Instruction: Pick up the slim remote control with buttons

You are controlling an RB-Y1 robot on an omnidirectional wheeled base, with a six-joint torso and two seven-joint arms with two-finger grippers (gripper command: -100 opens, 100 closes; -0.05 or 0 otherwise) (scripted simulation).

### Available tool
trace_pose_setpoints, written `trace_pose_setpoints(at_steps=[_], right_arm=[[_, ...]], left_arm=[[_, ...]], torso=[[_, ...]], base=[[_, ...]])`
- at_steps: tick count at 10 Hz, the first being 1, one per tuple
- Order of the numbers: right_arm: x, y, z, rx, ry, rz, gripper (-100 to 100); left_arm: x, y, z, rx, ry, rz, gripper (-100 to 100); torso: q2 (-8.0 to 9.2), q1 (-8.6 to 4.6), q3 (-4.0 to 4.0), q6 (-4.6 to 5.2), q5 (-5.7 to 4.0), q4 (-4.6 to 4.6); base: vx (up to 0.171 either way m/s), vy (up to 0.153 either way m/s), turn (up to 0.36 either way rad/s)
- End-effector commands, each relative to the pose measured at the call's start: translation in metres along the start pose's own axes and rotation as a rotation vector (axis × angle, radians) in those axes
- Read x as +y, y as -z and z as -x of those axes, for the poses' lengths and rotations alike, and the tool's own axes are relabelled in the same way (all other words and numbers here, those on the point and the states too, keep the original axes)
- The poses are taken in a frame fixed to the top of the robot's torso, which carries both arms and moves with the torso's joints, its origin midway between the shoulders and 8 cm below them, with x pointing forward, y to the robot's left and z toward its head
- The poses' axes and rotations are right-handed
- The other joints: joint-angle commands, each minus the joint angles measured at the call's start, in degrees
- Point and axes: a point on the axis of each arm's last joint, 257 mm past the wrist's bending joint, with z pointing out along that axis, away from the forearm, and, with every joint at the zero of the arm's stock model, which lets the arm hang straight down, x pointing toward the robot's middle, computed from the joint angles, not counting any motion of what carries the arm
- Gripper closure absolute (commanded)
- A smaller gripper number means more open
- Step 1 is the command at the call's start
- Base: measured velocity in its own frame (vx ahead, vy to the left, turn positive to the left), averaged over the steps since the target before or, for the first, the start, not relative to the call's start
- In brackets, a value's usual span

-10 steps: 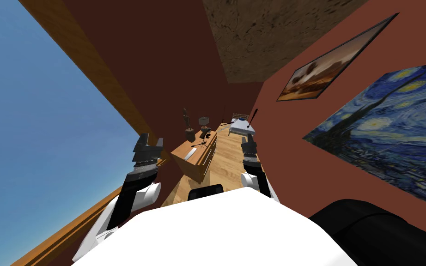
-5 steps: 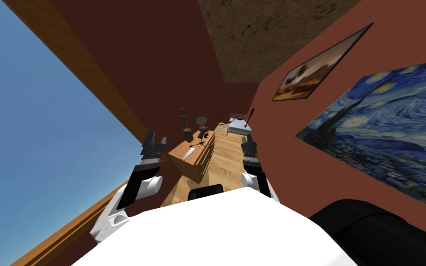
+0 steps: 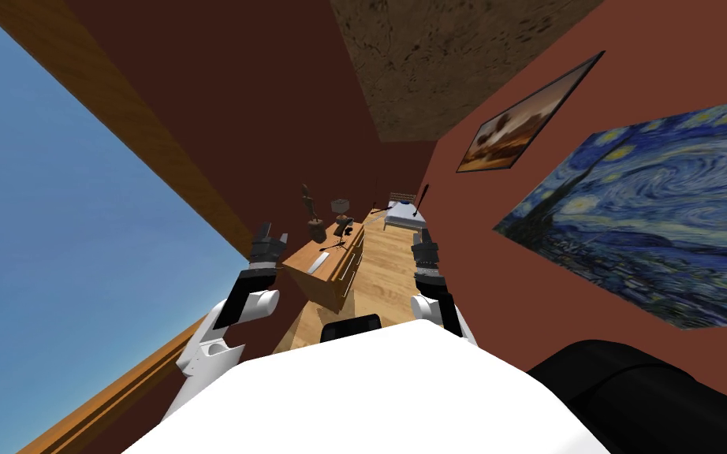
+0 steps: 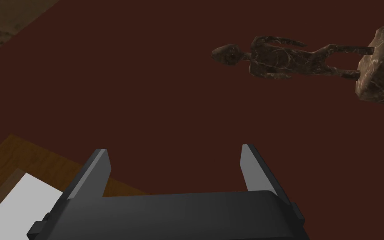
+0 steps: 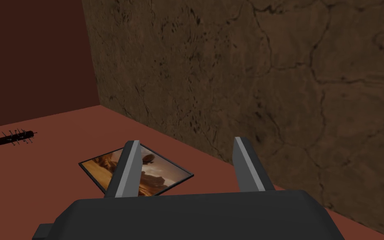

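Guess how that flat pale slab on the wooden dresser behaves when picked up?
The slim light grey remote looks stiff and probably light. Lying flat on the wooden dresser, it likely won't roll, but its thin edges may slip.

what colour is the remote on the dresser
Light grey; the remote shows best in the head view.

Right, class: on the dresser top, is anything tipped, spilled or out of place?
Nothing stands out. The white remote lies flat on the wooden dresser, and the dark statuette stands upright on its base near the wall.
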Motion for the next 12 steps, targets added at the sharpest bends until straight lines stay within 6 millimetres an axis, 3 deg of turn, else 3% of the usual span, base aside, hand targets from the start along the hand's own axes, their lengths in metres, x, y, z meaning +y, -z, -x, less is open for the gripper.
trace_pose_setpoints(at_steps=[1,2,4,8,12], right_arm=[[0.000,0.000,0.000,0.000,0.000,0.000,0],[0.000,0.000,0.000,0.000,0.000,0.000,0],[0.000,0.000,0.000,0.000,0.000,0.000,0],[0.000,0.000,0.000,0.000,0.000,0.000,0],[0.000,0.000,0.000,0.000,0.000,0.000,0]], left_arm=[[0.009,-0.010,0.002,-0.006,0.014,0.022,-100],[0.023,-0.020,0.010,-0.019,0.037,0.061,-100],[0.026,-0.023,0.010,-0.019,0.040,0.065,-100],[0.061,-0.048,0.026,-0.055,0.098,0.158,-100],[0.061,-0.048,0.026,-0.055,0.098,0.158,-100]], torso=[[0.00,0.00,0.00,0.00,0.00,0.00],[0.00,-0.01,0.00,-0.01,-0.01,0.00],[-0.02,0.01,0.00,-0.01,0.00,0.00],[-0.03,0.03,-0.01,-0.01,0.00,-0.01],[-0.05,0.07,-0.03,-0.04,0.01,-0.01]], base=[[-0.020,-0.016,-0.065],[-0.025,-0.020,-0.084],[-0.010,-0.008,-0.033],[-0.017,-0.015,-0.056],[0.001,0.001,0.002]])
